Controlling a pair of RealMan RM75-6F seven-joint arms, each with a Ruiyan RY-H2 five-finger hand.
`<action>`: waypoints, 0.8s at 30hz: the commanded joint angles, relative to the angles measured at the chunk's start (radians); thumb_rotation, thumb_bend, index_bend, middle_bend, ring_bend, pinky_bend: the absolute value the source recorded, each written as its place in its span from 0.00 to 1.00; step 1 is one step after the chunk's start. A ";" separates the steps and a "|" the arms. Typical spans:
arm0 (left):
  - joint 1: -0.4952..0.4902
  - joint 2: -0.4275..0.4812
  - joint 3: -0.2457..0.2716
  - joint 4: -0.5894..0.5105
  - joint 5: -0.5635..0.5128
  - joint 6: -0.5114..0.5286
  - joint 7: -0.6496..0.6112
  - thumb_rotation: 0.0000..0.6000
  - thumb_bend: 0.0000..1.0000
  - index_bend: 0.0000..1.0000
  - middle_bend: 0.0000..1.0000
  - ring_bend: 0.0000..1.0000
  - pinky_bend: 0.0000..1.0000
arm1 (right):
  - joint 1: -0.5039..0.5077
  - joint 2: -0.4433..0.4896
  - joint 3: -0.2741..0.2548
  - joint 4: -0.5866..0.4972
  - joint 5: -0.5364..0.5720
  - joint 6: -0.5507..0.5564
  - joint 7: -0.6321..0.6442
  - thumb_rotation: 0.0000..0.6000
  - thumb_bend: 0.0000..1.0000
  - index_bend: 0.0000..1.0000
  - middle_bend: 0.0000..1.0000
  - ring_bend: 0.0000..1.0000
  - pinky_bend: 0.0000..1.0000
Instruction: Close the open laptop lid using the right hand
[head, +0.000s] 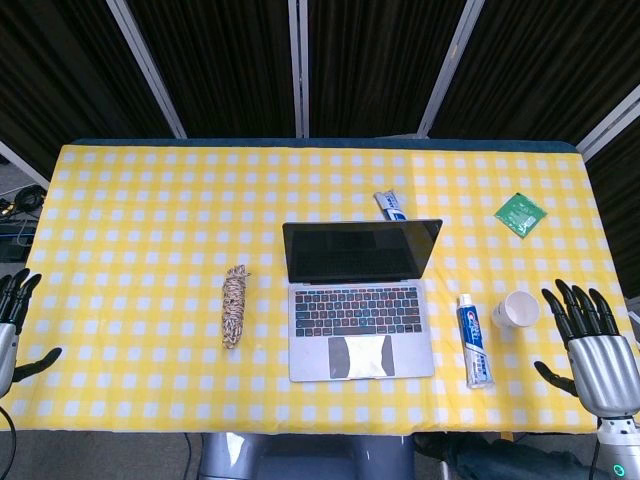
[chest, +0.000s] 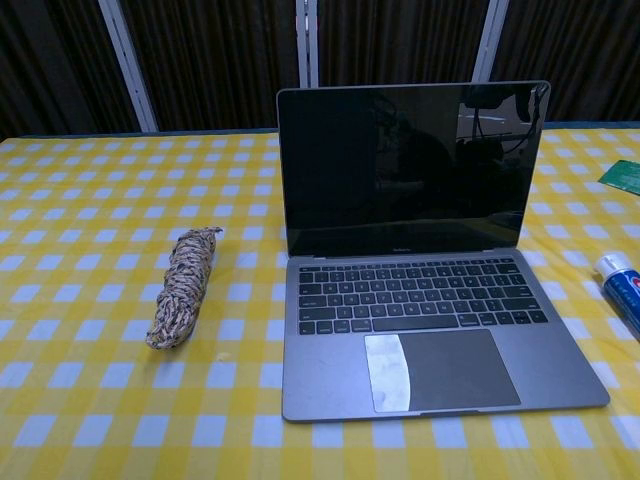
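An open grey laptop (head: 360, 310) (chest: 420, 300) stands in the middle of the yellow checked table (head: 150, 220), its dark screen (head: 362, 250) (chest: 412, 170) upright and facing me. A bright reflection shows on its trackpad (chest: 388, 372). My right hand (head: 595, 350) hovers at the table's front right corner, fingers spread and holding nothing, well to the right of the laptop. My left hand (head: 12, 325) shows at the front left edge, fingers apart and empty. Neither hand appears in the chest view.
A coil of rope (head: 235, 305) (chest: 183, 287) lies left of the laptop. A toothpaste tube (head: 475, 340) (chest: 622, 285) and a white paper cup (head: 516, 310) sit between the laptop and my right hand. Another tube (head: 390, 206) and a green packet (head: 520, 213) lie further back.
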 joint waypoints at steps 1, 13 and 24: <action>0.000 -0.001 -0.001 0.001 -0.001 0.000 0.001 1.00 0.00 0.00 0.00 0.00 0.00 | 0.000 -0.001 0.000 0.001 0.000 -0.001 -0.001 1.00 0.00 0.00 0.00 0.00 0.00; -0.012 -0.017 -0.012 0.012 -0.031 -0.023 0.028 1.00 0.00 0.00 0.00 0.00 0.00 | 0.118 0.019 0.041 -0.001 0.054 -0.183 0.054 1.00 0.08 0.00 0.00 0.00 0.00; -0.038 -0.046 -0.037 0.041 -0.104 -0.071 0.064 1.00 0.00 0.00 0.00 0.00 0.00 | 0.447 0.076 0.237 -0.050 0.223 -0.549 0.204 1.00 1.00 0.00 0.00 0.00 0.00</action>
